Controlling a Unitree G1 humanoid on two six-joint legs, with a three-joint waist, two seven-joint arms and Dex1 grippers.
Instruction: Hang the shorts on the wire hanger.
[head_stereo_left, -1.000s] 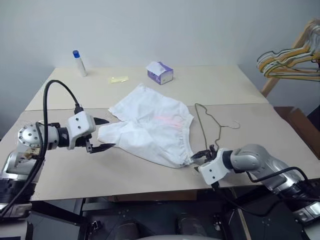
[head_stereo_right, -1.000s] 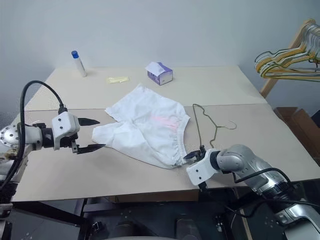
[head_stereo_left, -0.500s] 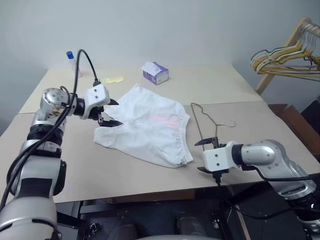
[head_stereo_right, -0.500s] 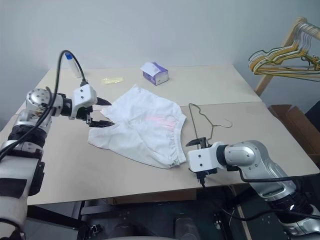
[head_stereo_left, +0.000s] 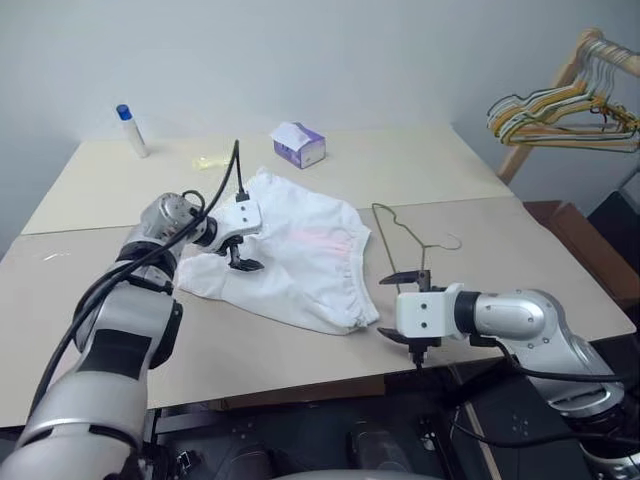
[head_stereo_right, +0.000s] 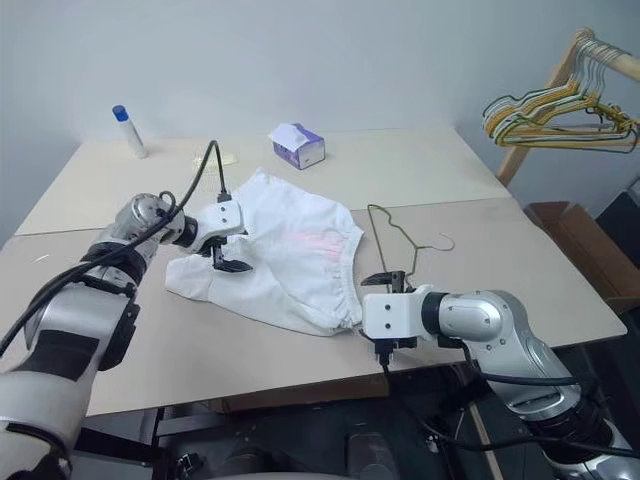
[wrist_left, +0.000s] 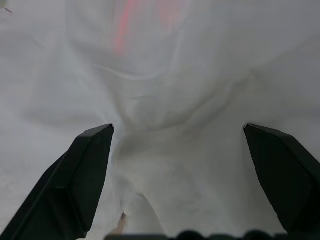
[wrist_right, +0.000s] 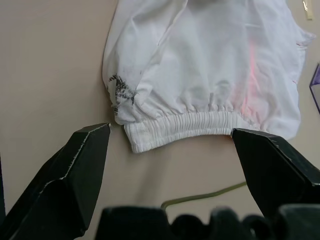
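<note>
The white shorts (head_stereo_left: 300, 245) lie flat in the middle of the table, their gathered waistband (wrist_right: 185, 127) toward my right side. The thin olive wire hanger (head_stereo_left: 398, 232) lies flat just right of them, hook pointing right. My left gripper (head_stereo_left: 243, 252) is open and points down over the left part of the shorts. In the left wrist view its fingers (wrist_left: 87, 175) straddle a fold of cloth (wrist_left: 175, 80) without closing on it. My right gripper (head_stereo_left: 399, 306) stands open near the table's front edge, just short of the waistband corner, with nothing held. A bit of hanger wire (wrist_right: 210, 194) shows between its fingers.
A purple-white tissue box (head_stereo_left: 298, 145), a small yellow scrap (head_stereo_left: 207, 160) and a white bottle with a blue cap (head_stereo_left: 130, 130) stand toward the back of the table (head_stereo_left: 520, 250). A bunch of coloured hangers (head_stereo_left: 560, 105) hangs on a wooden rack at the far right.
My left gripper has swung right and down from beside the shorts to over their left part. My right gripper has opened wide and lifted off the waistband corner. The camera has turned right.
</note>
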